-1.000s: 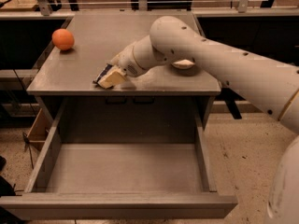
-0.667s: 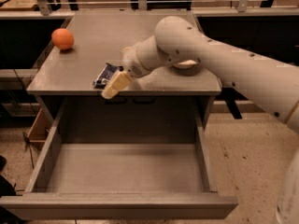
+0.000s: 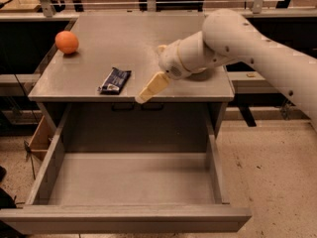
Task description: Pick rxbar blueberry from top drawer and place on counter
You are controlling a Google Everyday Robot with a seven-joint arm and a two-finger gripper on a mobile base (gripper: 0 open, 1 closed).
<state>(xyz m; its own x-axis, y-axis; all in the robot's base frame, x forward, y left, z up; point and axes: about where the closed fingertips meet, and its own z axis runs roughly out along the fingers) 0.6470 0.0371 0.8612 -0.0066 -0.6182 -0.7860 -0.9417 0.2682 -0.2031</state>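
The rxbar blueberry (image 3: 114, 81), in a dark navy wrapper with a pale end, lies flat on the counter (image 3: 143, 33) near its front edge, left of centre. My gripper (image 3: 146, 93) hangs just over the counter's front edge, a short way right of the bar and apart from it, open and holding nothing. One cream finger (image 3: 152, 87) points down and to the left. The top drawer (image 3: 124, 218) is pulled fully out below the counter, and its flat grey bottom is bare.
An orange ball (image 3: 67, 42) sits at the counter's back left corner. My white arm (image 3: 247, 43) reaches in from the right over the counter's right side. Wooden benches stand behind, and pale speckled floor (image 3: 267, 172) lies to the right.
My gripper has let go of the bar, which now lies on the counter. The gripper has drawn back to the right, away from it.
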